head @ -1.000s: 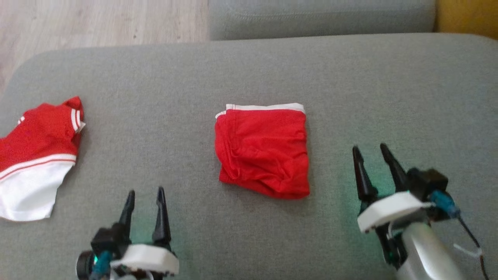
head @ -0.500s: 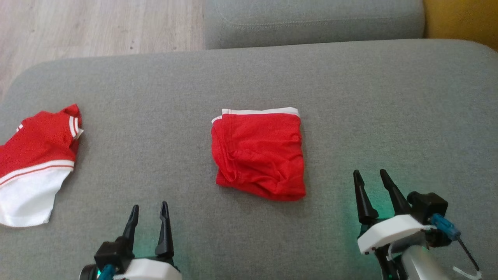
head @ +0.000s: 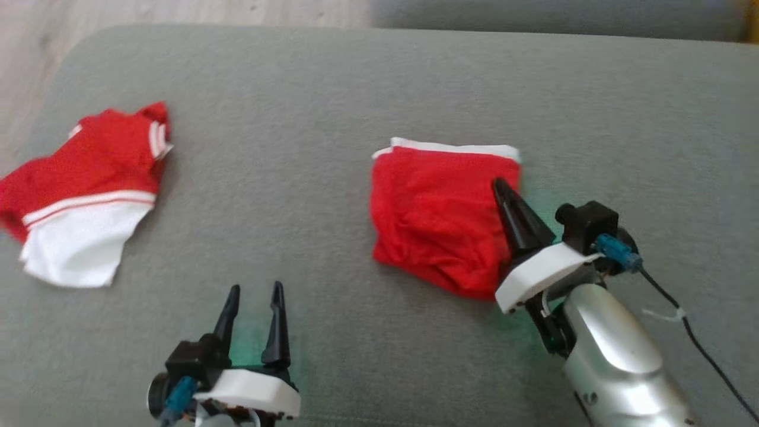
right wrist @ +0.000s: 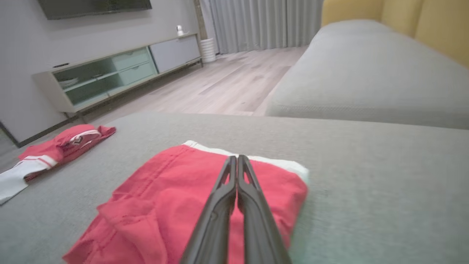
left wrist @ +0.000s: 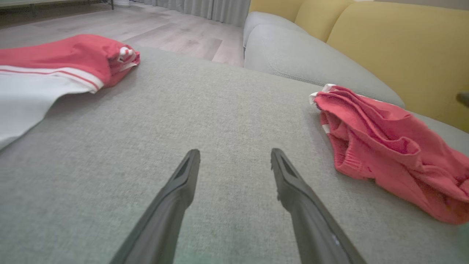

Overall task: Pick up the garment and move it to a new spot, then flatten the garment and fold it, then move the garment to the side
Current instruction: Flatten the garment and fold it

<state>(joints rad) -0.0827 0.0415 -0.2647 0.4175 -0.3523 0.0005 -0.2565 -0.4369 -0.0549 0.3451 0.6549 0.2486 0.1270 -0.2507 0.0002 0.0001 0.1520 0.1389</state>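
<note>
The right claw (head: 498,182) was closed over the red garment (head: 436,219) (its right edge); the left claw (head: 256,287) hung open above the cushion (head: 356,89).

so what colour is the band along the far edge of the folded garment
White band, the rest red; head view shows it best.

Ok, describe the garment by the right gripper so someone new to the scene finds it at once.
On the wide grey cushion, look near the middle, beneath the shut right gripper. There lies the folded red garment: a compact square with a thin white band on its far edge, unlike the red-and-white garment at left, loosely spread with a big white panel.
</note>
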